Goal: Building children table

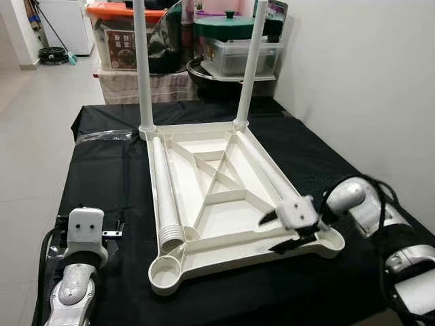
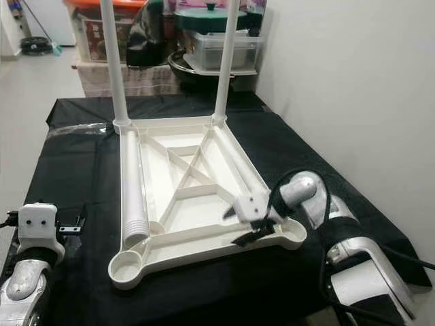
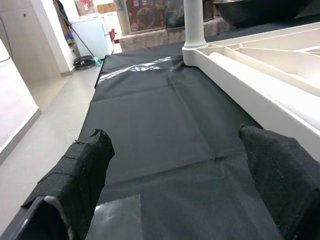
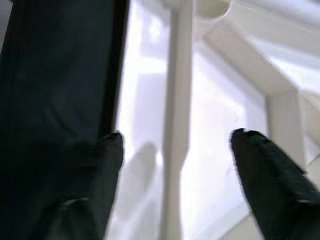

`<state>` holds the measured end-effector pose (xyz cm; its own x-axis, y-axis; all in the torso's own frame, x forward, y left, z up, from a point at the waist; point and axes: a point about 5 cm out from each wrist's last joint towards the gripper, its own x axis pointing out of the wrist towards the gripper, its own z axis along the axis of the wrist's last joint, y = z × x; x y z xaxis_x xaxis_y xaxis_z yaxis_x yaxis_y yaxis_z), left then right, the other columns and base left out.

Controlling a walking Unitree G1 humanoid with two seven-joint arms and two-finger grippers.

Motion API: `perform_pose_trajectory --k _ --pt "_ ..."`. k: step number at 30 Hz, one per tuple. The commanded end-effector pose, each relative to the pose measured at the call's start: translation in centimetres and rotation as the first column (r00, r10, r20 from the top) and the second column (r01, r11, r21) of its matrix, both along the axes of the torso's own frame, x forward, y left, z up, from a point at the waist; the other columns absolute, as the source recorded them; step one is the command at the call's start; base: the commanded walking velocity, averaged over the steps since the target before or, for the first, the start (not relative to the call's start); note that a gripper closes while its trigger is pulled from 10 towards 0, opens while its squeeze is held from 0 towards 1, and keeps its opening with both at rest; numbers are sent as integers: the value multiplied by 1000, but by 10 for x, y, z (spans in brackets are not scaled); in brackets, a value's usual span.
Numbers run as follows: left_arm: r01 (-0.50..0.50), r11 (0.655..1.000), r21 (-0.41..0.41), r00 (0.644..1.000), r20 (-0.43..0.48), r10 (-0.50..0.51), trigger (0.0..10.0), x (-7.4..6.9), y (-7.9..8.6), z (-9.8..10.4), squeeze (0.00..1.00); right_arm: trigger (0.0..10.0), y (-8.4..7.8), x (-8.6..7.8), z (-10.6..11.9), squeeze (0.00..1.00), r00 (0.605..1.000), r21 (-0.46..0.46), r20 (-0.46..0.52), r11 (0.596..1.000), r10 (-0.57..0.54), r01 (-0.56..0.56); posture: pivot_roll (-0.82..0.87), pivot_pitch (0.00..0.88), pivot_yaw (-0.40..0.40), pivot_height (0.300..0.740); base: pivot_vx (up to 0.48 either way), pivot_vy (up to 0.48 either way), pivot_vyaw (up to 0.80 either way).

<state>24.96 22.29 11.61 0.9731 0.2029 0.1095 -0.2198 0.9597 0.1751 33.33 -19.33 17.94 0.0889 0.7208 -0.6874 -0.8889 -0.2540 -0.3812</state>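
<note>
A white plastic tabletop (image 1: 224,261) lies upside down on the black-covered table (image 1: 109,183). Two white legs (image 1: 143,68) (image 1: 249,68) stand upright in its far corners. Two loose legs lie inside it, one along the left rim (image 1: 165,190), one along the right rim (image 1: 262,170). The near left corner socket (image 1: 165,272) is empty. My right gripper (image 1: 272,233) hovers open over the near right corner, its fingers (image 4: 250,150) on either side of a white rib. My left gripper (image 3: 177,145) is open and low over the black cloth, left of the tabletop and holding nothing.
Behind the table stand a box with an orange lid (image 1: 115,13), a clear tub (image 1: 238,58) and a green-lidded pot (image 1: 224,27). A white wall (image 1: 353,68) runs along the right. A clear plastic sheet (image 1: 102,136) lies on the cloth's far left. Tiled floor (image 1: 34,136) lies to the left.
</note>
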Motion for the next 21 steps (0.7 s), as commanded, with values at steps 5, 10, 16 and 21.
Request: perform_pose_trajectory --k 5,10,16,21 --pt "5 1000 3 1000 -7 -5 10000 -2 -2 -4 0 10000 0 6 38 1000 1000 171 -1 985 -26 26 40 0 -99 740 0 0 0" --pt "5 1000 1 1000 -6 -5 10000 -2 -2 -4 0 10000 8 14 57 1000 996 328 27 942 -86 72 37 0 -100 740 0 0 0" --pt "28 1000 -13 998 65 -27 10000 -2 -10 13 0 10000 65 50 30 0 783 700 -214 467 -584 540 56 0 -98 740 0 0 0" --pt "39 999 34 995 94 -42 10000 -2 -9 24 0 10000 84 48 9 0 683 690 -385 299 -621 660 58 0 -88 740 0 0 0"
